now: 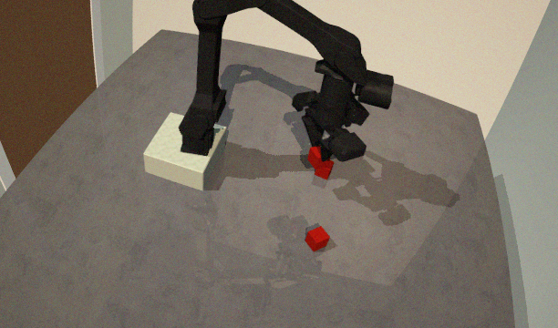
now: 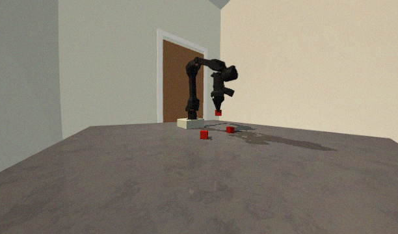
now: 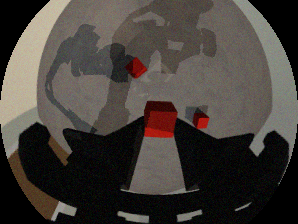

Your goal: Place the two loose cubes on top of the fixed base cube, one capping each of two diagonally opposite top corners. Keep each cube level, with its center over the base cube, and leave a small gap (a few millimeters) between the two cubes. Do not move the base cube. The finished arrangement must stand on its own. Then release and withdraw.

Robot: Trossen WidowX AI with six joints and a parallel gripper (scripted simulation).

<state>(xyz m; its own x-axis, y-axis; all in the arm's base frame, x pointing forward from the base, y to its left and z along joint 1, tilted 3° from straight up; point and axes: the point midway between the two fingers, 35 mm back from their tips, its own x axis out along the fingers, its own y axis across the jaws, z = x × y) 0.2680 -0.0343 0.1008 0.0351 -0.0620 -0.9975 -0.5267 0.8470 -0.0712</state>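
Note:
My gripper (image 1: 319, 152) (image 2: 218, 111) (image 3: 158, 120) points down, shut on a red cube (image 1: 314, 157) (image 2: 218, 113) (image 3: 160, 112). The held cube is well above the table and looks about level in the exterior view. A second red cube (image 1: 323, 170) (image 2: 230, 130) (image 3: 136, 68) stands on the table beside the arm's shadow; in the top view the held cube and a fingertip partly overlap it. A third red cube (image 1: 317, 239) (image 2: 204, 134) (image 3: 201, 120) stands on the table, nearer the top camera. All three look alike, so I cannot tell which table cube is the fixed base.
The arm stands on a pale block (image 1: 174, 155) (image 2: 186, 123) towards the left rear of the grey table (image 1: 124, 255) (image 2: 121, 182). Dark arm shadows cross the table around the second cube. Walls and a brown door (image 1: 42, 55) (image 2: 177, 81) are beyond the table.

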